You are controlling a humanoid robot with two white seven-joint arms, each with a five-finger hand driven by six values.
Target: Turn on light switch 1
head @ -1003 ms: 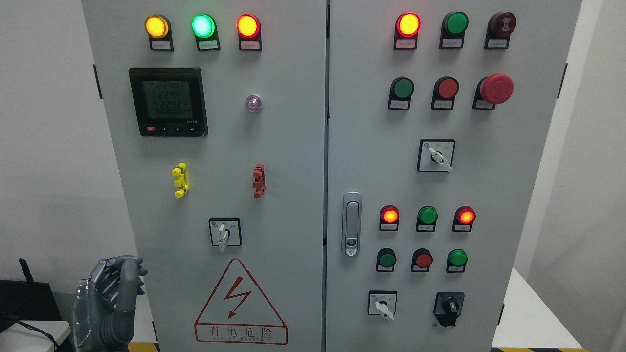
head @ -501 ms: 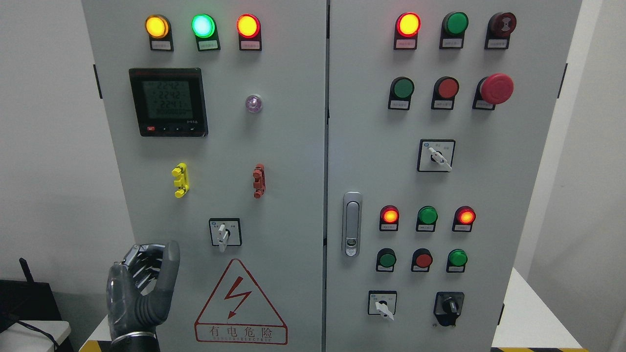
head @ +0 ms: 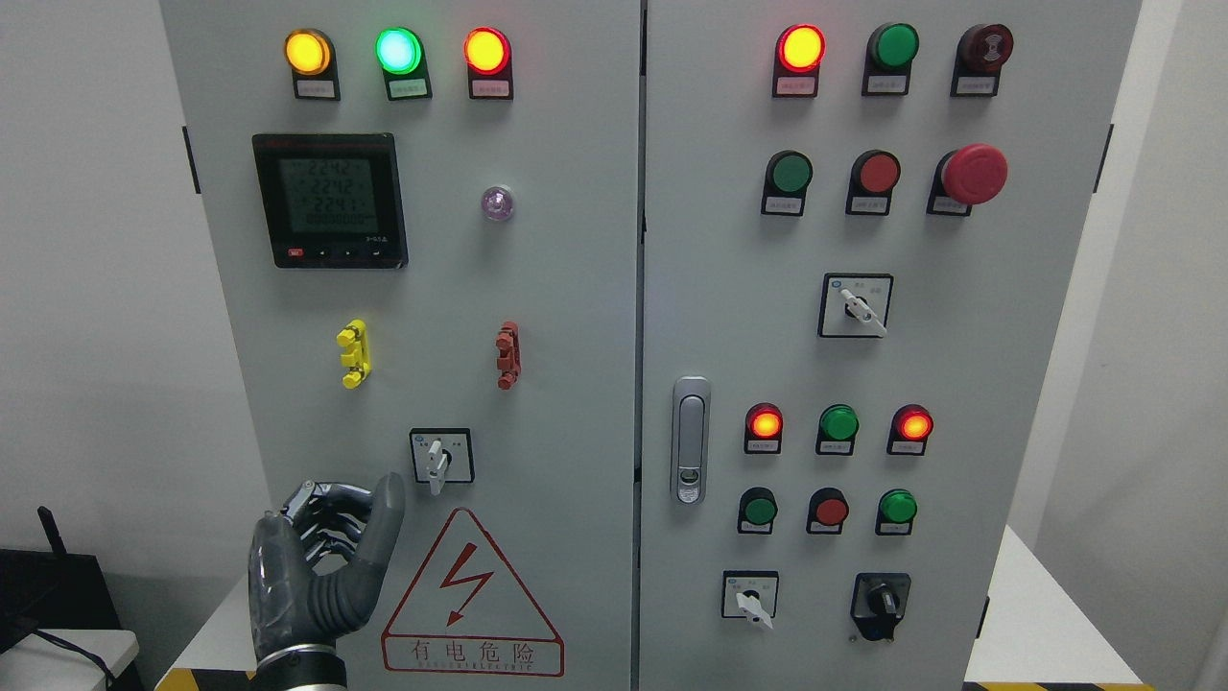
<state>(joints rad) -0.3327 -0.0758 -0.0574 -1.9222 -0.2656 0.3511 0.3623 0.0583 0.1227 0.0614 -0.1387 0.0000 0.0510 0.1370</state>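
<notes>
Left hand [head: 321,561]: grey, enters at the lower left, raised in front of the control cabinet [head: 576,288], below and left of the rotary switch [head: 440,456]; fingers loosely curled, thumb upright, holding nothing, not touching the switch. Rotary switch: white lever on a square black-framed plate, low on the cabinet's left door, just above the warning triangle [head: 470,595] with its red lightning bolt. Digital meter [head: 330,200]: above and left of the switch, lit screen. Yellow clip [head: 353,353] and red clip [head: 507,355]: between meter and switch, one on either side. Yellow lamp [head: 308,52], green lamp [head: 399,51], red lamp [head: 486,50]: all lit, in a row high above the switch. Door handle [head: 690,440]: right of the switch, on the right door. Red mushroom button [head: 974,174]: far up and right of the switch.
</notes>
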